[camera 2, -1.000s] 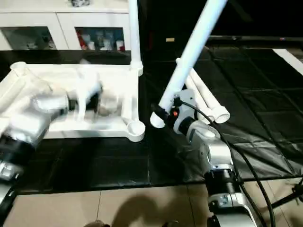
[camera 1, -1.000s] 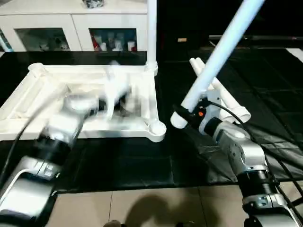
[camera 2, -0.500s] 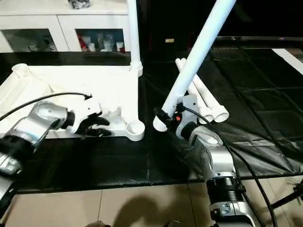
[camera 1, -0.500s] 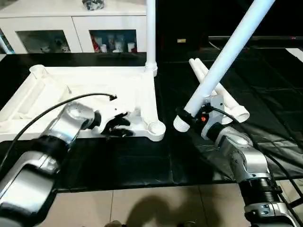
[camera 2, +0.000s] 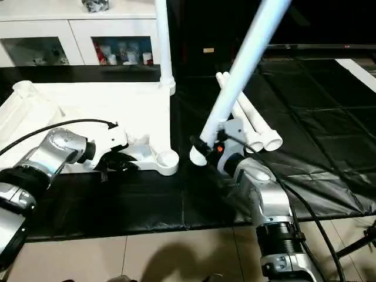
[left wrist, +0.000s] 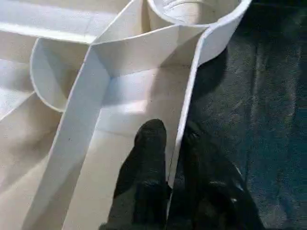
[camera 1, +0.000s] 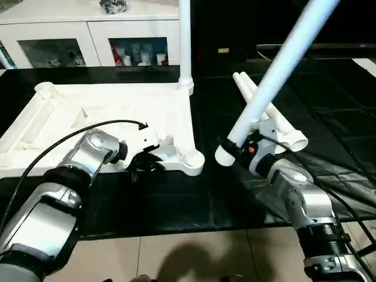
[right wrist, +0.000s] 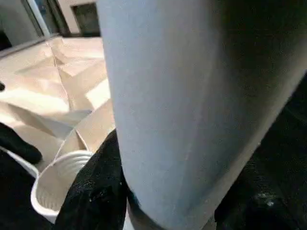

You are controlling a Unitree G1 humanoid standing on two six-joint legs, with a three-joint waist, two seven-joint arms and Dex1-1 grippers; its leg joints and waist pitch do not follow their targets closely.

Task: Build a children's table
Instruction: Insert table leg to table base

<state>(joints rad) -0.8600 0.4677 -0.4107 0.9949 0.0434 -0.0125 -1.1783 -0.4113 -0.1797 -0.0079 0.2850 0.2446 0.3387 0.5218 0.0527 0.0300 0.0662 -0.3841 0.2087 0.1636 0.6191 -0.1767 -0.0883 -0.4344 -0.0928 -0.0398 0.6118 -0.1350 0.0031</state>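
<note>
The white table top (camera 1: 117,114) lies upside down on a black mat (camera 1: 176,200) on a work table, with its ribbed side facing up. One long white leg (camera 1: 185,41) already stands straight up in the far corner socket. The near corner socket (camera 1: 191,158) is round and open.

The left gripper (left wrist: 175,163) is at the near edge of the table top, close to that open socket. Its black fingers (left wrist: 151,143) pinch the thin edge wall, one finger inside the top and one outside on the mat side.

The right gripper (camera 2: 212,144) holds a second leg (camera 1: 276,70). Its fingers are clamped around the thick lower end. This leg is tilted, with its far end pointing up and away to the right. Its round bottom end hangs just beside the open near socket, but is not in it.

Two more legs (camera 1: 273,120) lie side by side on the mat, behind the right gripper. A white cabinet (camera 1: 94,41) with glass doors stands at the back.
</note>
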